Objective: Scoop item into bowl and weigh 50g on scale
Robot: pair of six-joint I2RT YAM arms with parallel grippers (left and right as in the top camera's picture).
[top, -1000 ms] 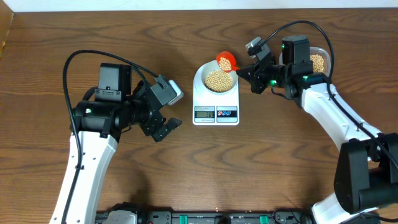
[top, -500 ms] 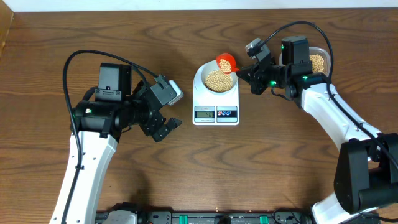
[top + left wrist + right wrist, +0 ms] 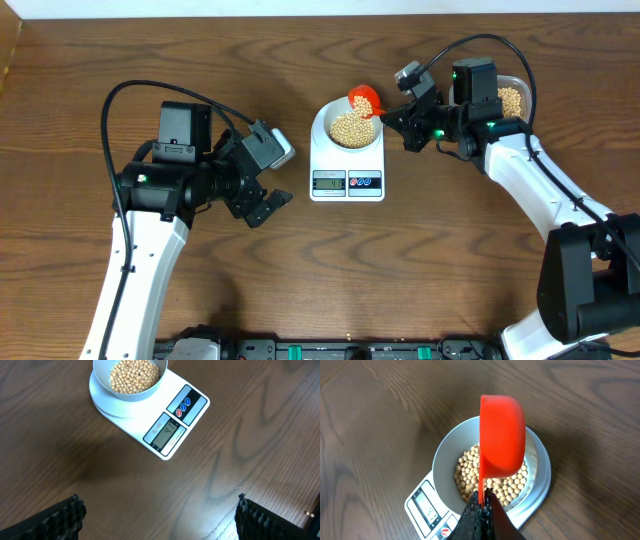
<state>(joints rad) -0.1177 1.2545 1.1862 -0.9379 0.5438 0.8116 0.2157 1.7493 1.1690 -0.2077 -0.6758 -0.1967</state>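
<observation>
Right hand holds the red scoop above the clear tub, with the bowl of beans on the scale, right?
No: the right hand holds the red scoop above the bowl of beans on the scale, not the clear tub. The right wrist view shows it.

Beans tan-yellow; bowl pale blue-white. Scale white, display grey, red btn, blue btn. Scoop bright orange-red. Surface dark brown, wood-grain streaks. Left pincer & right pincer black, ribbed. Arms white w/ black joints.
</observation>
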